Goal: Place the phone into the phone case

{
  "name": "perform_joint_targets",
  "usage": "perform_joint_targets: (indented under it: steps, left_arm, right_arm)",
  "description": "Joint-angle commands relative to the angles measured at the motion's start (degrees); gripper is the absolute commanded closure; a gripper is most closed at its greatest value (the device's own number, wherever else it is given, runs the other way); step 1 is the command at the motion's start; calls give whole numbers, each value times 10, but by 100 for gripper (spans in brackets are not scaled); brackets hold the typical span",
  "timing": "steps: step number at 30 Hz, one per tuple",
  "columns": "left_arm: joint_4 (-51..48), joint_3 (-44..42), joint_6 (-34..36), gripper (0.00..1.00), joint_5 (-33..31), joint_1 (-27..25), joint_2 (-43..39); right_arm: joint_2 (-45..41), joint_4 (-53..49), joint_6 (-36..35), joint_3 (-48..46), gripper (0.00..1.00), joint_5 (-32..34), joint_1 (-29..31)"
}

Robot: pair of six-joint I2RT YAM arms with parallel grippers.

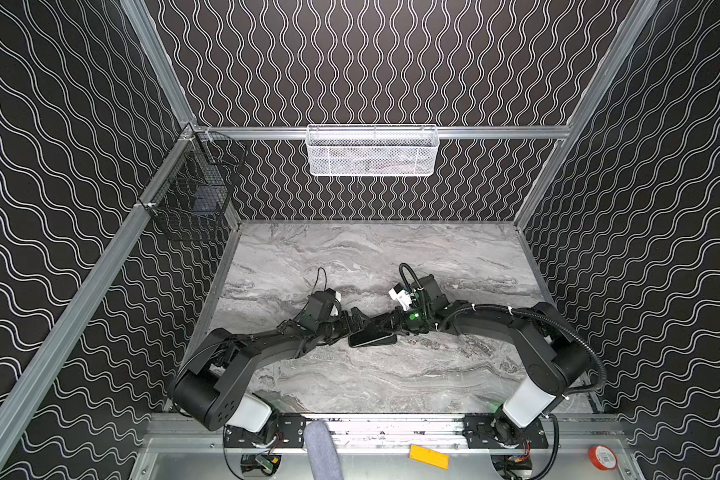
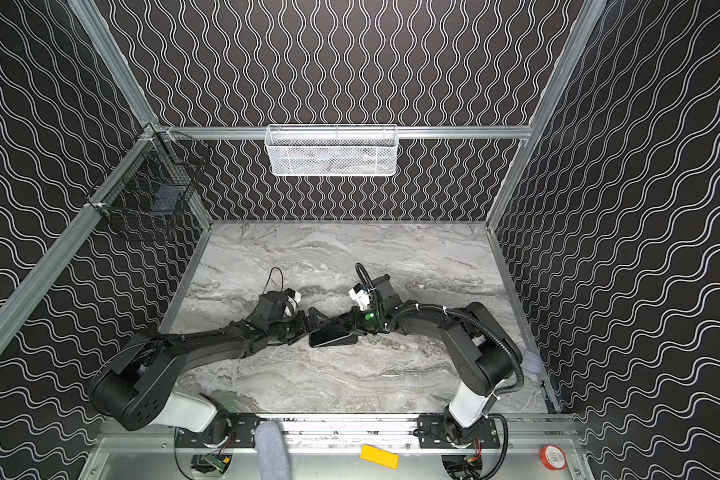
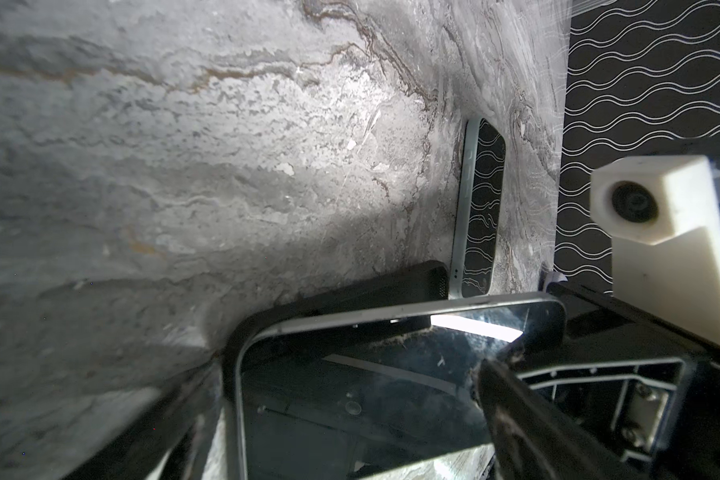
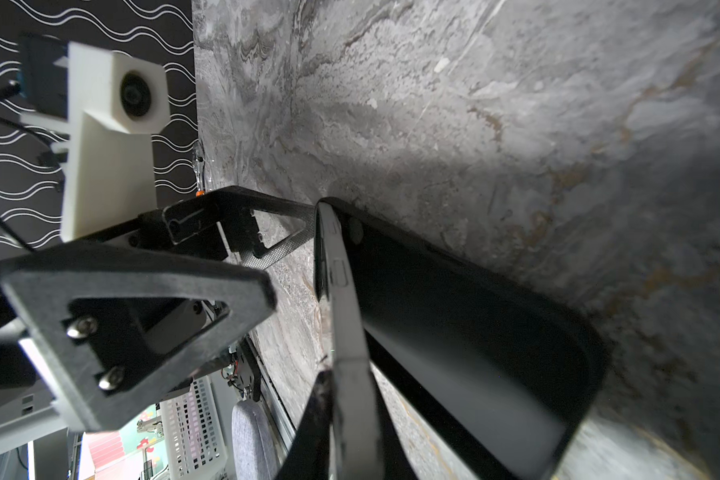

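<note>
The black phone case point(image 4: 487, 332) lies open side up on the marble table, mid-table in both top views point(image 1: 371, 343). The phone point(image 4: 350, 324), silver-rimmed with a dark screen point(image 3: 350, 399), stands tilted in it: its far end sits in the case's end, and the end at my right gripper is raised. My right gripper point(image 4: 350, 382) is shut on the phone's raised end point(image 1: 385, 326). My left gripper point(image 3: 350, 370) is open at the opposite end point(image 1: 356, 326). Its fingers point(image 4: 142, 311) are spread wide, with the phone and case end between them.
A second phone-like slab point(image 3: 479, 208) lies flat under my right arm. It is hidden in the top views. A white mesh basket point(image 1: 373, 151) hangs on the back wall and a black wire basket point(image 1: 192, 195) on the left wall. A yellow block point(image 1: 429, 456) and a red tape roll point(image 1: 602, 457) lie below the front rail.
</note>
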Motion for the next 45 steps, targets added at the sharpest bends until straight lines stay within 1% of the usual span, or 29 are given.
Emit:
perform_joint_targets:
  steps: [1,6,14,18,29,31,39,43,45]
  left_arm:
    - [28,6,-3,2,3,1,3]
    - [27,8,-3,2,5,0,5]
    - [25,9,-2,1,4,0,3]
    - [25,9,-3,1,3,0,4]
    - [22,10,-2,1,3,0,1]
    - [22,10,-2,2,3,1,0]
    - [23,7,-3,1,3,0,-1]
    - [23,7,-3,2,3,0,-3]
    - [23,7,-3,2,3,0,-3]
  right_arm:
    - [9,-97,-10,-8,86,57,3]
    - [13,-102,-14,-10,82,68,3]
    - [15,-110,-22,-9,79,85,4]
    - [15,-118,-29,-10,77,96,5]
    - [16,-130,-44,-4,66,112,9]
    - [15,-131,-44,-1,62,114,9]
    - [4,-138,-49,3,41,123,10]
    - [-9,-154,-54,11,31,140,9]
    - [-16,-165,-59,17,28,151,10]
